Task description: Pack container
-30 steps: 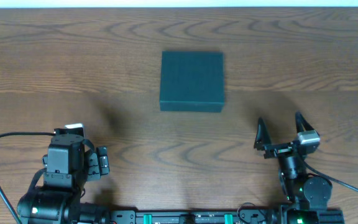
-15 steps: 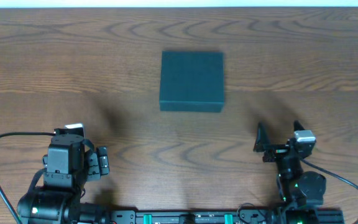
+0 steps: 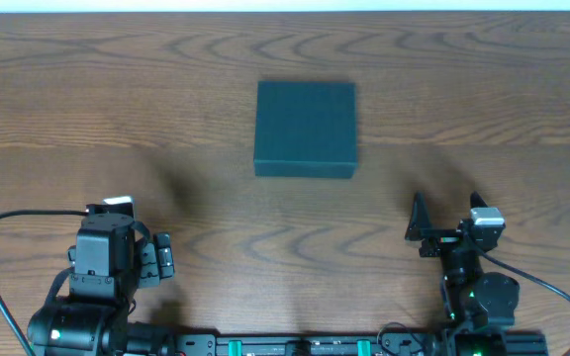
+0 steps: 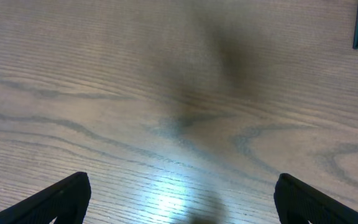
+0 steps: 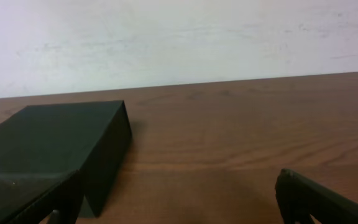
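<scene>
- You have the container (image 3: 305, 129) lying lid-shut at the middle of the counter (image 3: 87, 109), with neither arm touching it.
- Your left pincer (image 4: 182, 199) is released, fingers wide, well apart from the container.
- Your right pincer (image 3: 445, 212) is likewise released and empty, nearer the container's right side.

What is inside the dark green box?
The container has its lid shut, so its inside is hidden. Nothing lies on top; it rests on the wooden table.
</scene>
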Robot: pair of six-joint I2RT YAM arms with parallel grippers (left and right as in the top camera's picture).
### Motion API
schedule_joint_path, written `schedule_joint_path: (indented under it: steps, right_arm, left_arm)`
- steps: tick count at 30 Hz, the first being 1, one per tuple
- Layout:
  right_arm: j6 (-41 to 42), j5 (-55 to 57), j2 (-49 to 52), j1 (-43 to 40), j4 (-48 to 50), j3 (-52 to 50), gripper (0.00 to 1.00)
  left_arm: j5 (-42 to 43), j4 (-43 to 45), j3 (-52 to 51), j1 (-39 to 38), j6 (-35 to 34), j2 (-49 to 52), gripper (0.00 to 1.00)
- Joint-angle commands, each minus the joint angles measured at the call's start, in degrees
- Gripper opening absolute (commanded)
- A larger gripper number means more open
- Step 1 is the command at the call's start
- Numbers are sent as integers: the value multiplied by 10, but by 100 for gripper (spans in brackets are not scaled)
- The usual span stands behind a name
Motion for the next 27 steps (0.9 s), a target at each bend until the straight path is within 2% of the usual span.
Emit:
schedule_joint_path:
  steps: [1, 9, 11, 14, 17, 25, 27]
  right_arm:
    - [2, 10, -4, -6, -4, -1, 99]
    - [2, 10, -4, -6, -4, -1, 99]
    - [2, 10, -4, -6, -4, -1, 99]
    - [2, 10, -4, -6, -4, -1, 99]
    - [2, 10, -4, -6, -4, -1, 99]
    - [2, 10, -4, -6, -4, -1, 99]
    - [2, 10, -4, -6, -4, -1, 99]
  left_arm:
    - [-2, -2, -1, 3, 8, -2, 95]
    - [8, -5, -1, 1, 9, -17, 95]
    - [-7, 35, -1, 1, 11, -26, 95]
    - [-20, 142, -2, 1, 29, -42, 95]
    - [-19, 297, -28, 1, 79, -72, 95]
    - [-17, 723, -221, 6, 146, -175, 95]
    - [-18, 788, -256, 10, 150, -197, 95]
